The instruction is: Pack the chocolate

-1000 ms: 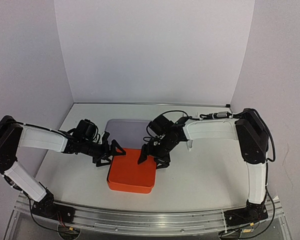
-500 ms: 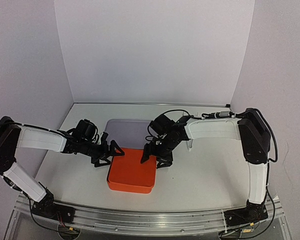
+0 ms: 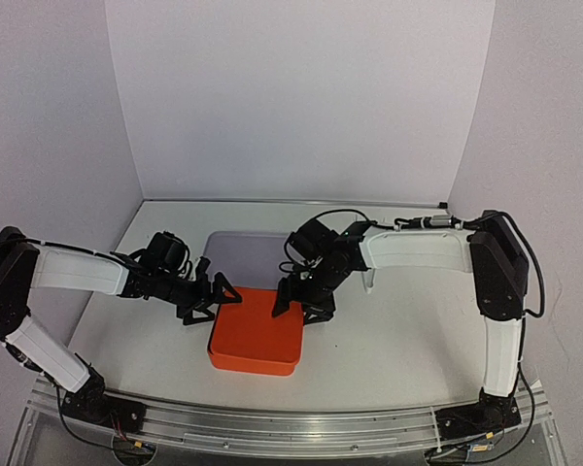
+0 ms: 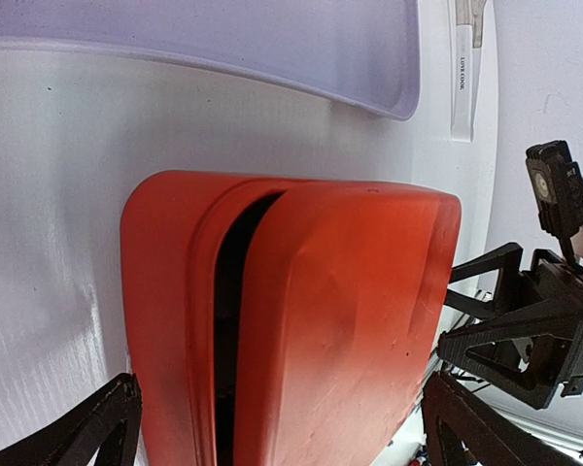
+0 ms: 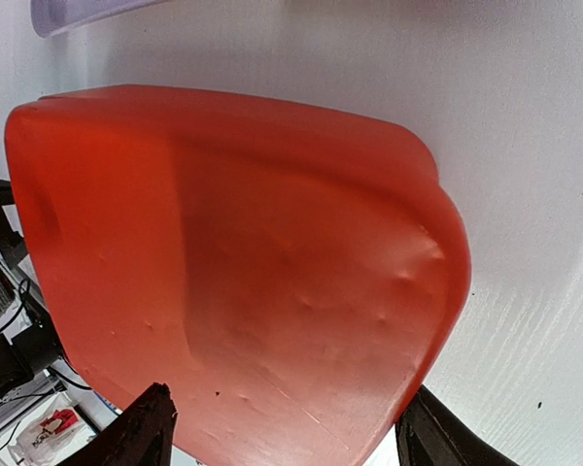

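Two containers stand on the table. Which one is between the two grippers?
The orange box, nearest the arms: the left gripper and right gripper flank its far corners, jaws open. The pale lilac tray lies behind it, with no gripper at it.

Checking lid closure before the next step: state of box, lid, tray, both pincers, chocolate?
Box: covered by lid, not fully closed.
Lid: askew, dark gap along one edge, surface dented.
Tray: lying flat behind box, nothing visible on it.
Left pincer: open, one finger over lid, one outside box.
Right pincer: open, one finger over lid, one outside box.
Chocolate: not visible in any view.
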### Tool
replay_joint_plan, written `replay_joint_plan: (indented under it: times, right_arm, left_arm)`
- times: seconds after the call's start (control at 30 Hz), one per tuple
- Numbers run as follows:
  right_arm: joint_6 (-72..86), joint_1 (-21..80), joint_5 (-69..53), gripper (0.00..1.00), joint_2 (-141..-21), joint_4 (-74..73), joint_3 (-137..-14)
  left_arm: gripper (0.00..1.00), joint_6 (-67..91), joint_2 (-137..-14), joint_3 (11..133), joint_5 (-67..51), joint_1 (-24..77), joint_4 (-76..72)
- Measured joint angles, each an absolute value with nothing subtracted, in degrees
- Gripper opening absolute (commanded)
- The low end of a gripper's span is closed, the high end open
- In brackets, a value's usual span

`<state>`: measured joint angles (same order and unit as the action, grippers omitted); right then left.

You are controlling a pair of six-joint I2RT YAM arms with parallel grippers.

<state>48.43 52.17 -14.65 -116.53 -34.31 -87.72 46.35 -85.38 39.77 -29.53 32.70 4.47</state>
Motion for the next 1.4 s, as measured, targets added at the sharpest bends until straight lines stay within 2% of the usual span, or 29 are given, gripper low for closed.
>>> replay_joint_plan:
  times: [0.57, 0.87, 1.2, 1.4]
  right_arm:
    - [44.51, 52.34, -13.51, 0.73, -117.89, -39.18, -94.54]
    - [43.49, 52.34, -13.98, 0.69, -118.47, -40.21, -95.4]
    - [41.11, 53.12, -15.82, 0.68, -120.07, -40.26, -97.31]
    - [40.08, 54.04, -16.17, 0.68, -120.55, -40.03, -97.73]
  left_arm:
    - [0.99, 46.35, -85.58, 40.51, -29.85, 32.71, 4.48]
    - [0.93, 46.35, -86.05, 40.51, -29.85, 32.73, 4.49]
    - [0.9, 46.43, -86.46, 40.51, -29.77, 33.12, 4.84]
    - [0.94, 46.71, -86.46, 40.51, -29.35, 33.45, 5.01]
